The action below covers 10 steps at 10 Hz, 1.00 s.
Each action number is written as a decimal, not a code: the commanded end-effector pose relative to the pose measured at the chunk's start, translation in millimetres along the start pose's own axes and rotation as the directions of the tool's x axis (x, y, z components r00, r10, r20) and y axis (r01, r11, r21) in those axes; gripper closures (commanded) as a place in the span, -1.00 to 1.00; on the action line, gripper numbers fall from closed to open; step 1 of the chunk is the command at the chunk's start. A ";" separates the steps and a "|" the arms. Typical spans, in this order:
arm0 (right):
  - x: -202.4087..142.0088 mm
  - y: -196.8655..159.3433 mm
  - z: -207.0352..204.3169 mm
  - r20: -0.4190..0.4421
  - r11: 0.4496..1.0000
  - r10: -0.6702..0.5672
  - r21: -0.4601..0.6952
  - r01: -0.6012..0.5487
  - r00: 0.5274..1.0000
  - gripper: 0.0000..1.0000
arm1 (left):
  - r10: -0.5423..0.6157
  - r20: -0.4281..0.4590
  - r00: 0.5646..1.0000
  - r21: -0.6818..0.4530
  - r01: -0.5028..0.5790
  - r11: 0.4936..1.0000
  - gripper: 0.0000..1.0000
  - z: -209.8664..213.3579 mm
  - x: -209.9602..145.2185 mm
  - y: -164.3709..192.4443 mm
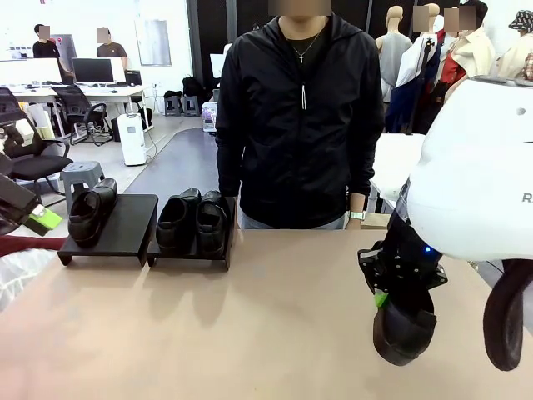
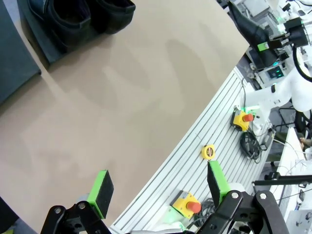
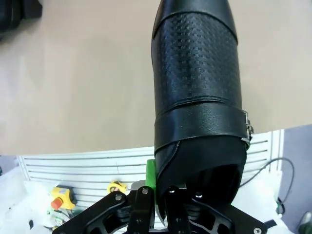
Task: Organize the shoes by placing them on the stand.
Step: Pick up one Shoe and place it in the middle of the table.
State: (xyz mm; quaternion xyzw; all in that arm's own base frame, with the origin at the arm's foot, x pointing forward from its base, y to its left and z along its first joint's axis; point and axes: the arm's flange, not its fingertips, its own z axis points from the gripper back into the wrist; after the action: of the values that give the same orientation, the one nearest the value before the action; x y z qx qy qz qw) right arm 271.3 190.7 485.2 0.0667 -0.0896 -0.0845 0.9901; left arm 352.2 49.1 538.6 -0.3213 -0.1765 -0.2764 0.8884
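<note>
R gripper (image 1: 391, 293) is gripping a shoe (image 1: 405, 329) by the heel rim, toe hanging down, above the table's near right edge. Stand (image 1: 133, 218) is sitting at the far left edge, well apart; its L section is carrying one shoe (image 1: 92, 214) w/ a free slot beside it, R section a pair (image 1: 193, 220). L gripper (image 2: 158, 190) is hanging spread, empty, nearer the stand, so the carry is prob. running diagonally far-left.

Fourth shoe (image 1: 405, 332) is held by its heel rim between the right gripper's (image 3: 158, 187) closed fingers, toe hanging down above the table; textured vamp and buckled strap are seen. Well away from that claw, on the two-section stand (image 1: 125, 225), three glossy shoes are set: one (image 1: 92, 212) left, a pair (image 1: 193, 221) right.
</note>
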 end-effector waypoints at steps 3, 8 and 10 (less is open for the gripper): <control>-61.6 160.7 4.0 0.113 0.957 0.264 0.092 -0.274 0.958 1.00 | -0.020 0.016 1.000 -0.017 0.020 1.000 -1.00 1.1 0.1 0.1; -50.0 271.0 -92.6 0.136 0.985 0.118 0.108 -0.133 0.984 1.00 | -0.020 0.016 1.000 -0.017 0.020 1.000 -1.00 1.1 0.1 0.1; -27.3 273.8 -119.1 0.070 0.975 0.154 0.153 -0.163 0.986 1.00 | -0.020 0.016 1.000 -0.017 0.020 1.000 -1.00 1.1 0.1 0.1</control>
State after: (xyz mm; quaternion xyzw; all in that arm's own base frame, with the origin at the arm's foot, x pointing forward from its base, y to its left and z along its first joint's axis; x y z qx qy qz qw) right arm 294.5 447.1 406.6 0.1275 -0.1334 0.0012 0.9828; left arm 352.1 48.6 538.9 -0.3204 -0.1762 -0.2770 0.8886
